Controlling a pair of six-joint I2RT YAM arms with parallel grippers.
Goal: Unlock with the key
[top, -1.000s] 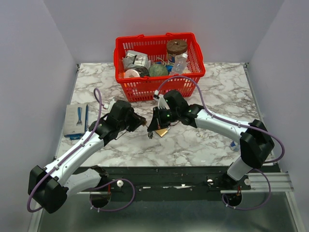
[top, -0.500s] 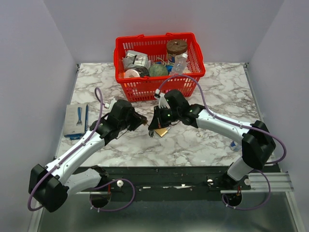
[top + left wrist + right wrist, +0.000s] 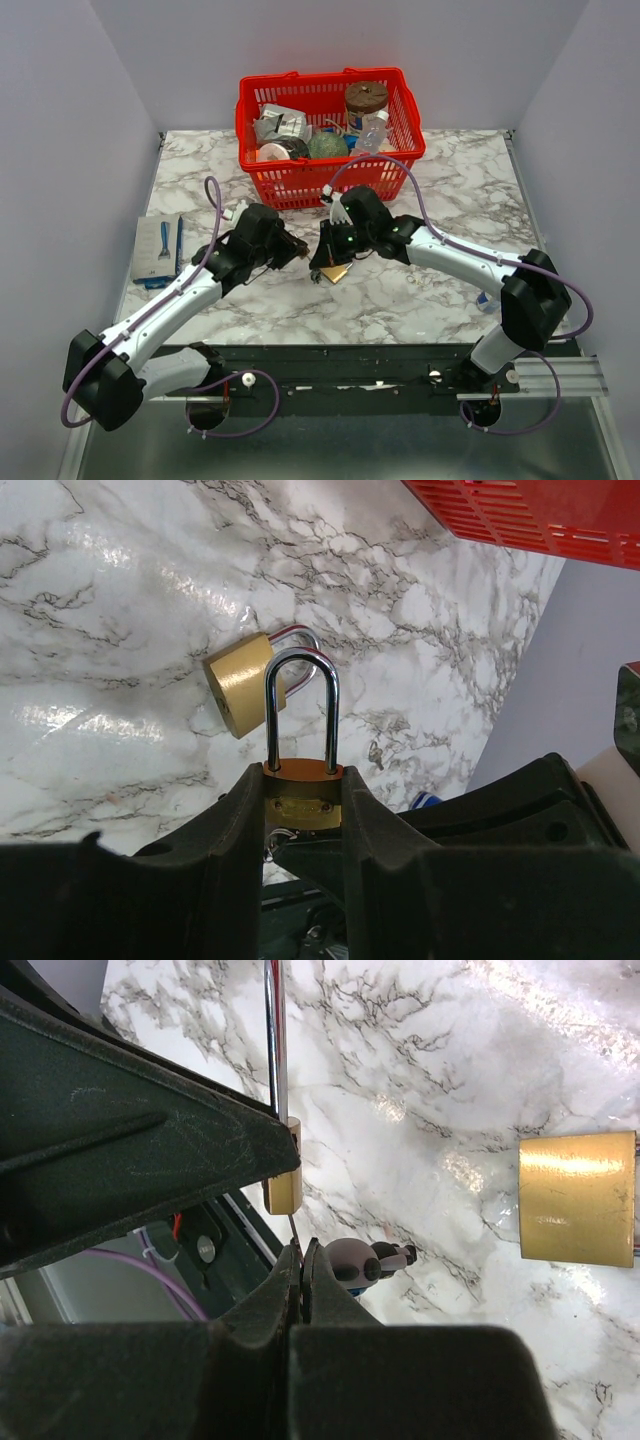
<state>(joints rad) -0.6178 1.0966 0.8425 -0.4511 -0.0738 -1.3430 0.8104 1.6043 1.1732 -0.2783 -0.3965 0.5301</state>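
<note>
Two brass padlocks are seen. The first padlock (image 3: 303, 802) has a small, blocky, yellow-gold body and a polished steel shackle (image 3: 272, 710) bent in a tall arch, both legs seated in the body. It is held near the middle of the worktop (image 3: 400, 300), clamped by its two narrow edges between the black fingers of the left tool (image 3: 303, 775), with the shackle pointing away from the wrist. The second padlock (image 3: 240, 685) is of the same make and lies flat on the marble-patterned, glossy white and grey surface, at 11 o'clock from the held one in the left wrist view, apart from it.

The right tool (image 3: 300, 1255) is pressed together, and a thin strip of metal, taken to be the one key (image 3: 292, 1228), is pinched at its tips; the strip reaches up to the underside of the held lock.

At 12 o'clock on the worktop one red plastic basket (image 3: 300, 185) with slotted walls is set, filled with assorted items. At 9 o'clock one flat package (image 3: 160, 250) with blue items is laid.
</note>
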